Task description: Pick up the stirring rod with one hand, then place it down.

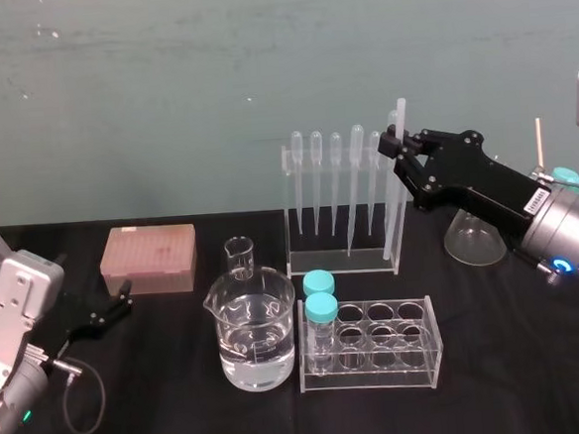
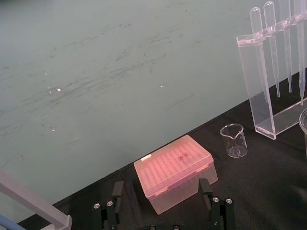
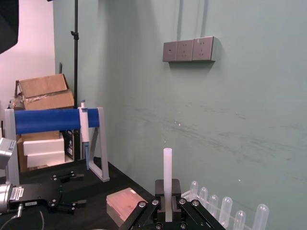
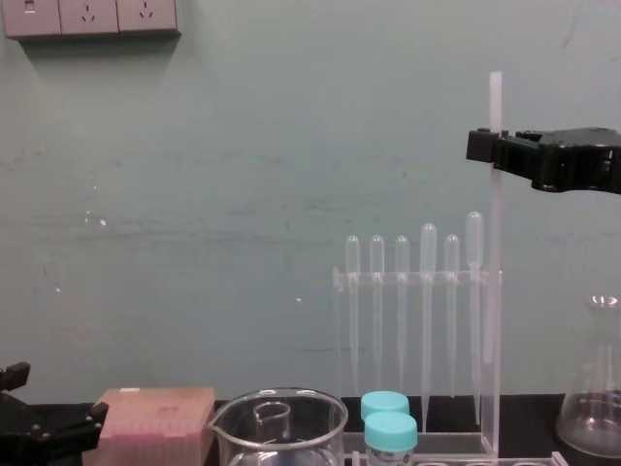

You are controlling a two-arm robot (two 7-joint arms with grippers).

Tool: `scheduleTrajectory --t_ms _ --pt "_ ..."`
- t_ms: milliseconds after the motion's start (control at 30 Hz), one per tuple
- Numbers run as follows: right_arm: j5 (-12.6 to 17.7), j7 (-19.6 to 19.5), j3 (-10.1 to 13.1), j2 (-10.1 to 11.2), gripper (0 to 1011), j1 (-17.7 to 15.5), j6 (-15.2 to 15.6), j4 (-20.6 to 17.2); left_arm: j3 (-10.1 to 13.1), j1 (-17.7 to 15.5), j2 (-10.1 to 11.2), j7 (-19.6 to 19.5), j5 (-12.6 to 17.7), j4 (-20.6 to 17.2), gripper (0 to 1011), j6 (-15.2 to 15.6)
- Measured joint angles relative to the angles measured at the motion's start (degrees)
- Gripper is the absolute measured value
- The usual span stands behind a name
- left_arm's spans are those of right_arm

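Fingers of the right gripper (image 1: 396, 148) are clamped on the stirring rod (image 1: 396, 200), pinching it close to its top, above the right end of the pipette rack (image 1: 342, 258). From the chest camera the rod stands nearly upright just beside that end of the rack. A short stub shows over the gripper, and the lower tip hangs well above the rack's base, clear of the table. The left gripper (image 1: 112, 311) lies low, well to the left of the rack and in front of a pink tip box (image 1: 148, 259), its fingers spread wide around nothing. In front of the rack stand a water-filled beaker (image 1: 253, 329), a small empty beaker (image 1: 239, 258) and a tube rack (image 1: 381, 381) with two teal-capped tubes (image 1: 321, 309). A conical flask (image 1: 473, 236) stands to the pipette rack's right.
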Motion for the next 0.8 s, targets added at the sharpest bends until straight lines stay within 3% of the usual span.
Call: scheduleTrajectory --t_ms 800 --pt "-0.1 -0.2 0.1 0.2 69 -0.3 -0.1 0.4 0.0 0.0 0.0 0.0 0.0 0.0 1000 0.0"
